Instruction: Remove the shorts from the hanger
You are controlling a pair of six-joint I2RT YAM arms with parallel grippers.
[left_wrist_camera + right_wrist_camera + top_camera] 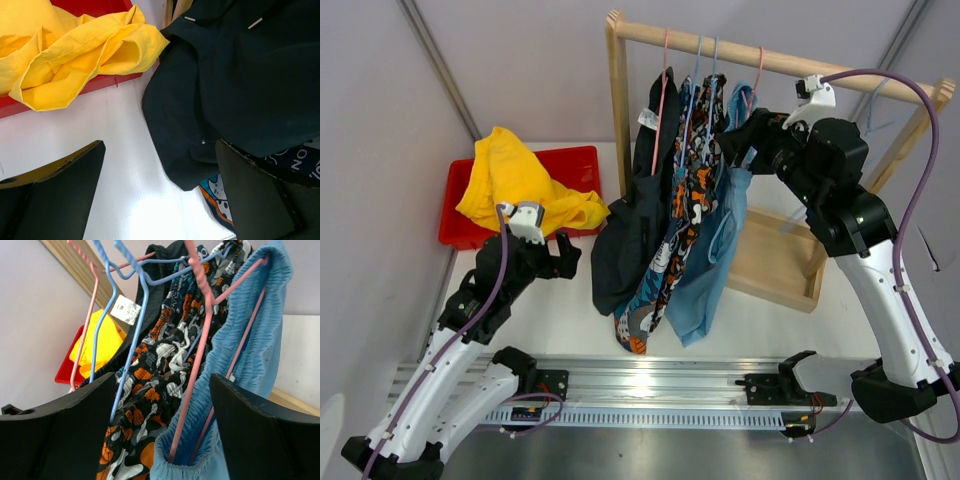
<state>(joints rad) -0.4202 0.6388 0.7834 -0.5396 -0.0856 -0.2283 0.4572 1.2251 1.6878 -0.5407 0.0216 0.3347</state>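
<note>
Left pincer (563, 258) sits well above the white table (570, 315), jaws spread, nothing held. Just ahead and to its right is the hem of the black fabric shorts (625, 235), hanging down to table level. Ahead-left are the yellow fabric shorts (510, 180), off the hanger, heaped in the red plastic bin (578, 160) and spilling over its rim.

Right pincer (735, 140) is up at the wooden rack (617, 110), also released, not clamped on anything. Directly in front of it are the plain blue fabric shorts (715, 250). Beyond those are the orange/blue/black/white patterned shorts (685, 200) (two pairs by my read, hard to separate). The black pair is farthest from it.

Progress, my estimate: one of five done, four left on the rack. The blue pair looks like the next pick.

View deltas:
- Right wrist only: a pink wire hanger (200, 315) runs inside the blue waistband, lined up between the jaws; depth unclear, can't tell if it's within bite. Blue wire hangers (135, 330) carry the patterned pairs, and there's a white label (129, 310) at the black pair's waist.
- Left wrist only: a patterned edge pokes out under the black hem. Whether the hem touches the table, can't tell.
- Top view only: both arms, full garment lengths.
</note>
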